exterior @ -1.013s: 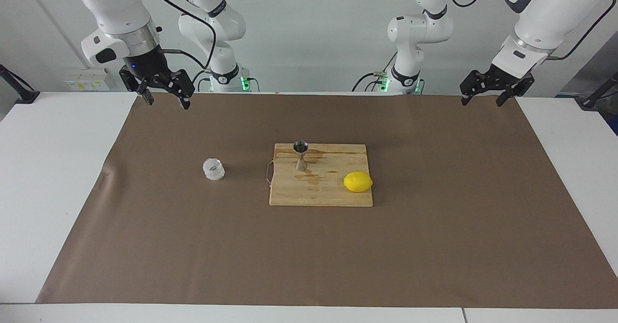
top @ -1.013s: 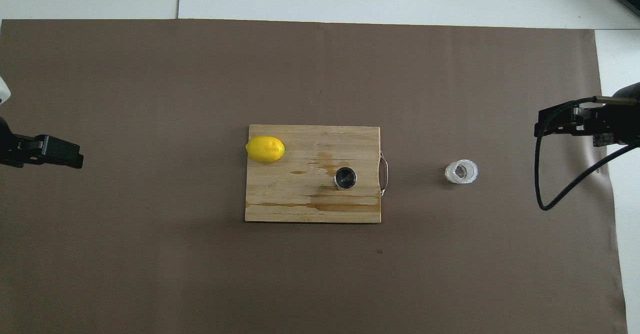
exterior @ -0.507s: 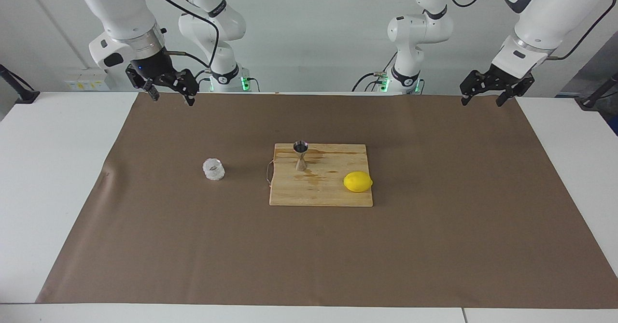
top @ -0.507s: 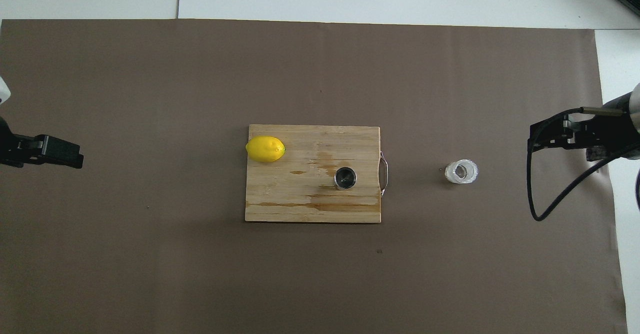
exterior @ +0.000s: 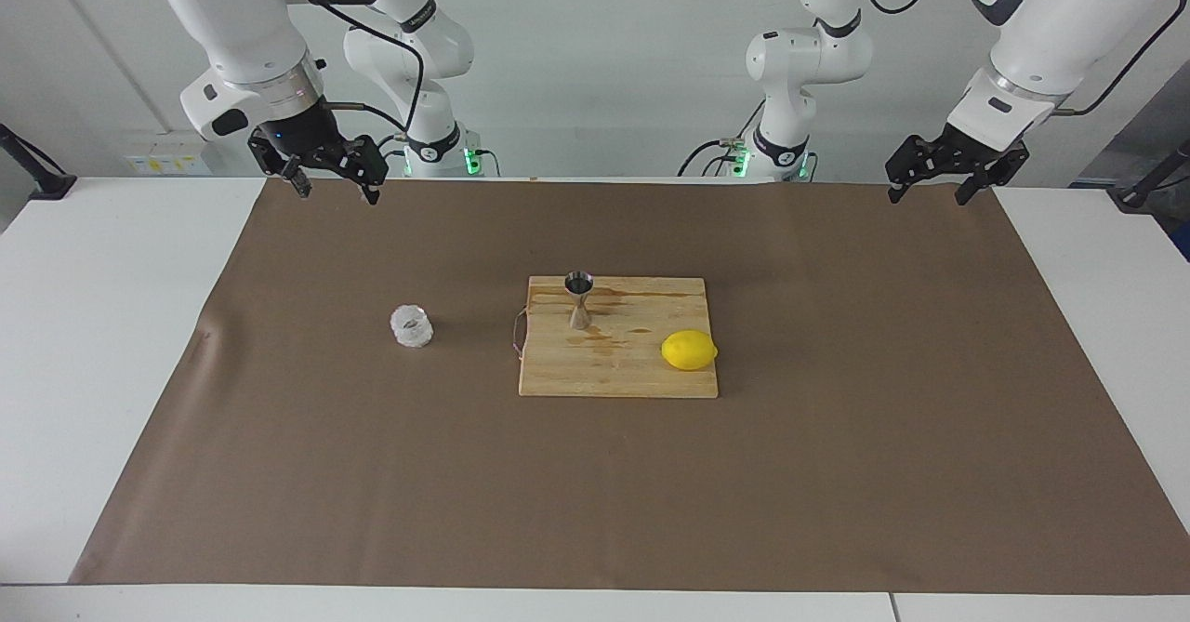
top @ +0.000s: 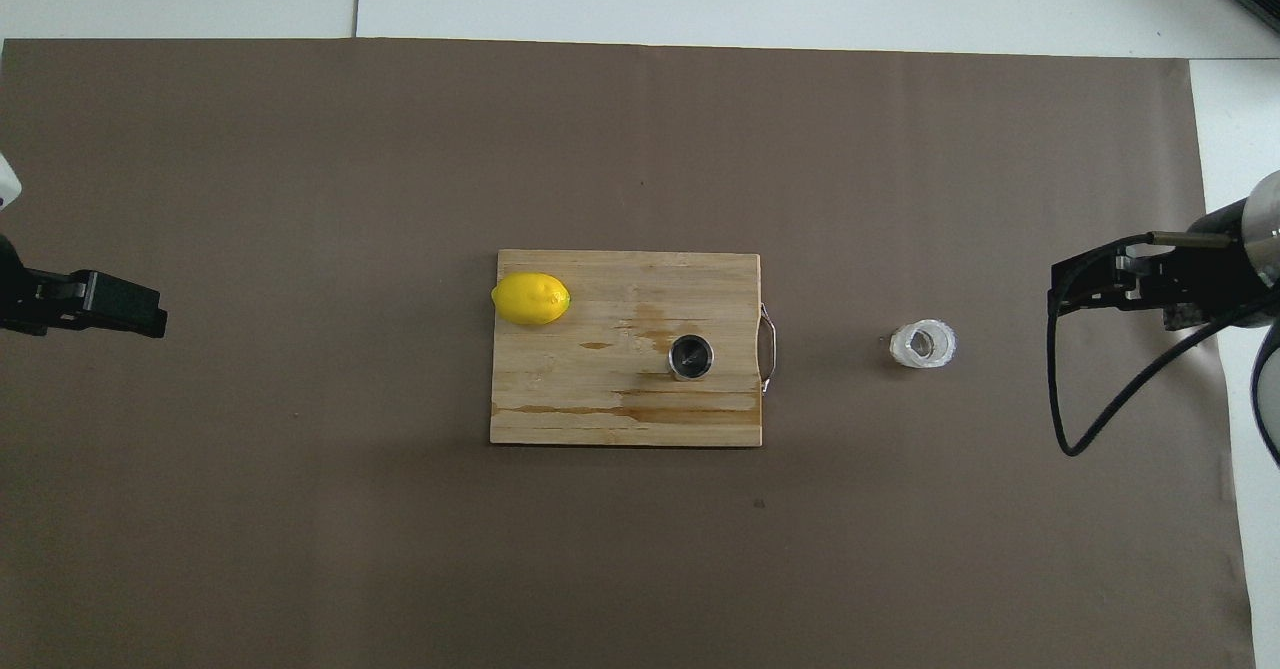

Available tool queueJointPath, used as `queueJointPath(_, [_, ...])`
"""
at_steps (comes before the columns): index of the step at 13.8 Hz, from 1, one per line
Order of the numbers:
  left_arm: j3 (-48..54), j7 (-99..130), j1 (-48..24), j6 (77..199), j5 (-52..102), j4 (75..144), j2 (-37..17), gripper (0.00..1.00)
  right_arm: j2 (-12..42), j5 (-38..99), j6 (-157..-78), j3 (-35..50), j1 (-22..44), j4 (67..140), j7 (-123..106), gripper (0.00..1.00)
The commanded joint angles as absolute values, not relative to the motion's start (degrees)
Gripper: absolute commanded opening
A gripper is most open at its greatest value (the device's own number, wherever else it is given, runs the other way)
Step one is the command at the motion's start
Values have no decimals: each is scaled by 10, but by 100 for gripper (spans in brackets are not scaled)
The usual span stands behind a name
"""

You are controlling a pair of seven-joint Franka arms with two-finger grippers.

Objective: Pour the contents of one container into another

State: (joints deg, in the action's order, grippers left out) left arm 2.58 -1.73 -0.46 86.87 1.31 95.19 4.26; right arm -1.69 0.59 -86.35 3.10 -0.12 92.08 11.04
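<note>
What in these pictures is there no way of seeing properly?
- Glass cup: whether it holds liquid; too small in both views.
- Jigger: its inside is dark in the overhead view; its contents are unreadable.
- Left gripper: the overhead view's edge cuts it off.
- Right gripper: the overhead view's edge cuts off its arm.

You have one glass cup (exterior: 411, 326), one metal jigger (exterior: 579, 299), one lemon (exterior: 689, 350) and one wooden cutting board (exterior: 617, 376). The jigger and the lemon stand on the board; the cup stands beside the board. One brown mat (exterior: 595, 492) lies under all.
</note>
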Motion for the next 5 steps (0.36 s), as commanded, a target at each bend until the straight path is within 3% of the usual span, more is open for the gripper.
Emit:
queueJointPath(1, [27,-23,0,861,10,955,52,100,-37,-3,-881,33,-3,949,107,100])
queueJointPath(5, [27,-22,0,861,10,955,52,100,-37,-4,-881,33,-3,949,108,100])
